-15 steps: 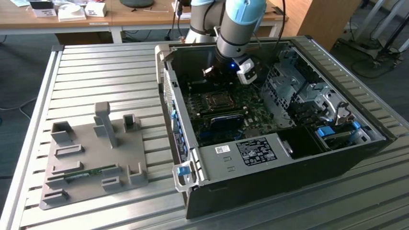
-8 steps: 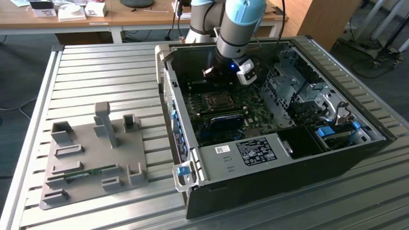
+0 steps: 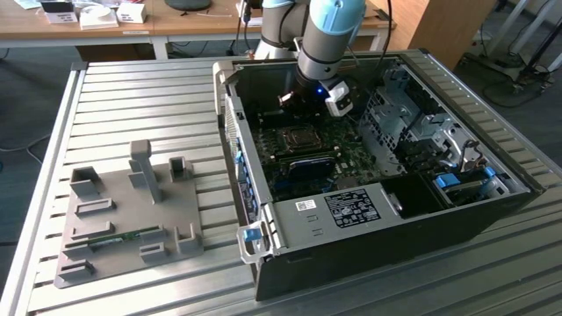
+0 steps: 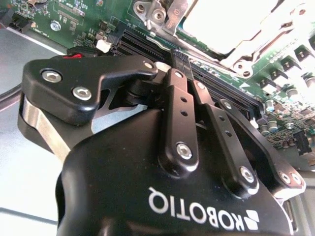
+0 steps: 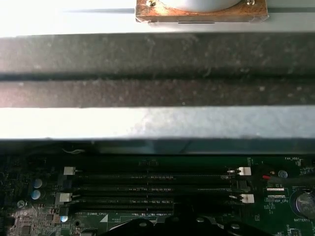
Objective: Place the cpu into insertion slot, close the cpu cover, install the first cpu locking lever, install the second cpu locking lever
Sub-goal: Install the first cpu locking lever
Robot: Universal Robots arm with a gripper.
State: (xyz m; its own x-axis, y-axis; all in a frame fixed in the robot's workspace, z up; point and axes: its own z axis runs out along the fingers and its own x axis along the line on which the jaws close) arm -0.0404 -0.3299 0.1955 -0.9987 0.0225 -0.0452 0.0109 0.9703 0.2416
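Alignment matters most, I judge: with the claw (image 4: 170, 63) drawn together just beside the insertion slot (image 3: 299, 138), any approach should run slow, square and clear of the memory slots (image 5: 157, 189).

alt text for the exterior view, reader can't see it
A robot arm reaches down into an open computer case lying on a slatted metal table, its gripper over the green motherboard close to the insertion slot. A grey holder plate sits on the table at the exterior view's left.
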